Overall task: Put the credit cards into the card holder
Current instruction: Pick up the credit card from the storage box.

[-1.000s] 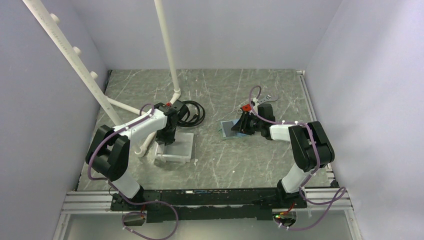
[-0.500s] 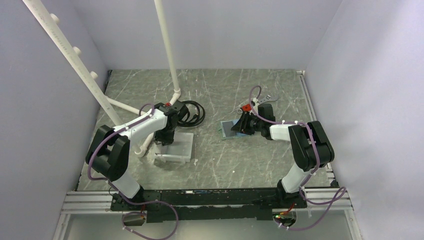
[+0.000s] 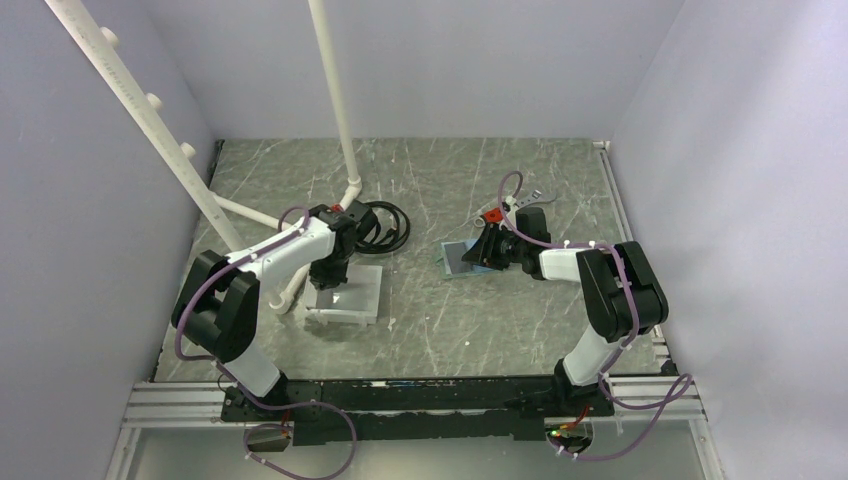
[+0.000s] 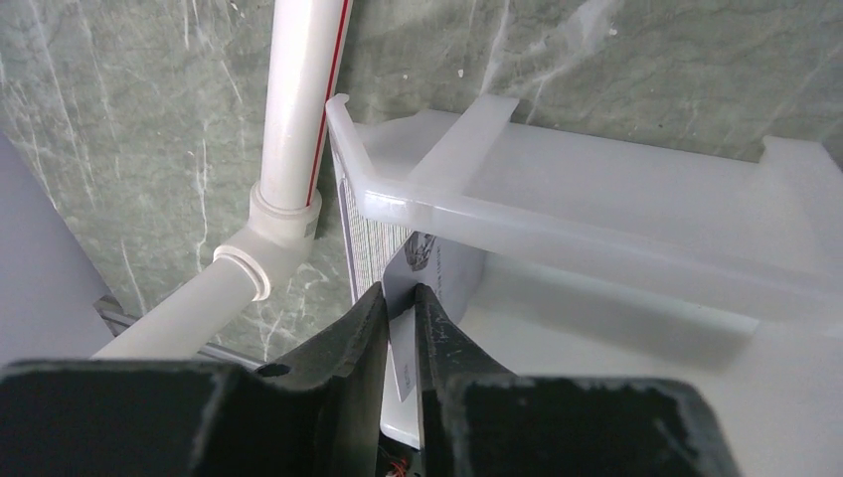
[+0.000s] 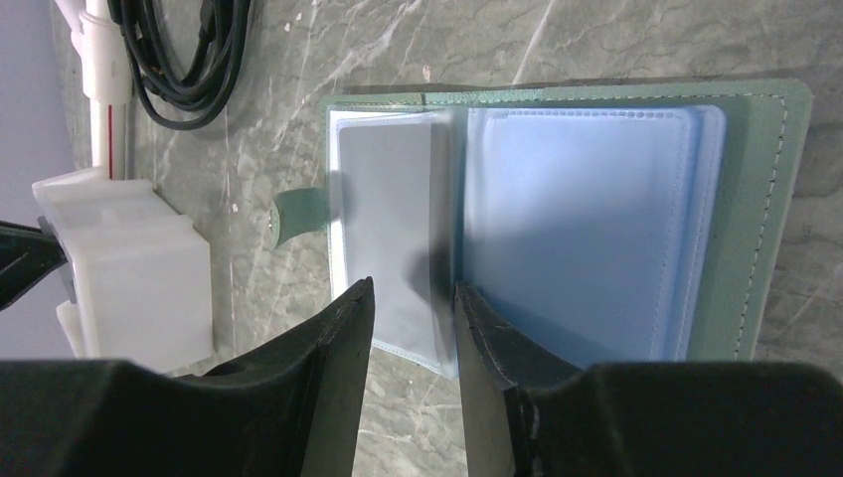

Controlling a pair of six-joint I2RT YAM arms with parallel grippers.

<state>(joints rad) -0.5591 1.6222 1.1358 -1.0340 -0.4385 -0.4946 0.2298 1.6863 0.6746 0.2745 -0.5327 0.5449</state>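
One card pinched at left, holder open at right

One card (image 4: 429, 260) stands on edge in the white tray (image 4: 606, 214), left of centre in the top view. The left end effector (image 4: 400, 290) has its jaws pressed onto that card's near edge. The holder (image 5: 770, 199) lies flat and open on the surface right of centre, well apart from the tray, its blue pockets (image 5: 587, 229) facing up. The right end effector (image 5: 413, 286) hangs over it with jaws spread, straddling the fold between the two pocket leaves. Whether either finger touches the plastic I cannot tell.

By my judgement the card must travel rightward across the frame, from the left arm's side to where the right arm is nearer. Its face is upright while the pockets lie flat, so it would need tipping level on the way. Which edge the pocket mouths open on is not clear.
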